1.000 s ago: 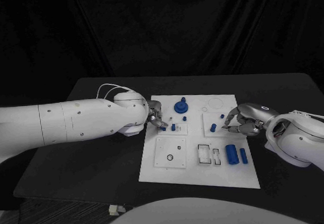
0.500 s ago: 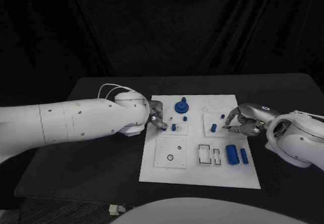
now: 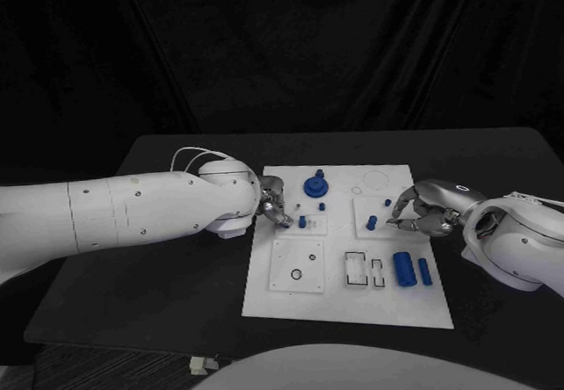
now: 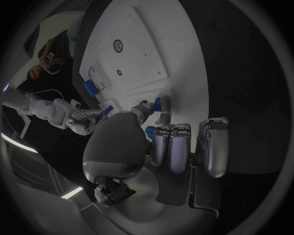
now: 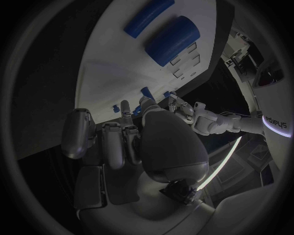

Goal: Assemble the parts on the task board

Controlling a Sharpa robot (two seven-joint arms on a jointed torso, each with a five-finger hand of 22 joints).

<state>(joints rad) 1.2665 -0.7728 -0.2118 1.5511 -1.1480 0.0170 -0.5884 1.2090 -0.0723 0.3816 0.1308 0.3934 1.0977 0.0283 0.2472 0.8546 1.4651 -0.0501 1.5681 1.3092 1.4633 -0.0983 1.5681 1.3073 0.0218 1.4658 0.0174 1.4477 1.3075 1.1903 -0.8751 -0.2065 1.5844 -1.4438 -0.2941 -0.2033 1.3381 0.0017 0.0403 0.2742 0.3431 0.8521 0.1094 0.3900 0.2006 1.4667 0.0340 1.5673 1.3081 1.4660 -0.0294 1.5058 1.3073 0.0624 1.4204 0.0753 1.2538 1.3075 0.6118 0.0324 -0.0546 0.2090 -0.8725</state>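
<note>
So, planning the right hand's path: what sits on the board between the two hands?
In the head view, between the left hand and right hand lie bare white task board and small upright blue pegs.

Left robot hand point(image 3: 273, 206) fingers curled down, right robot hand point(image 3: 417, 212) curled likewise, arms reaching inward

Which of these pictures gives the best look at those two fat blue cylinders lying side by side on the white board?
The right wrist view: the two blue cylinders lie large and unobstructed beyond the right hand. The head view shows them small but clear, near the task board's front right. In the left wrist view only a small blue bit at the board's edge may be them.
</note>
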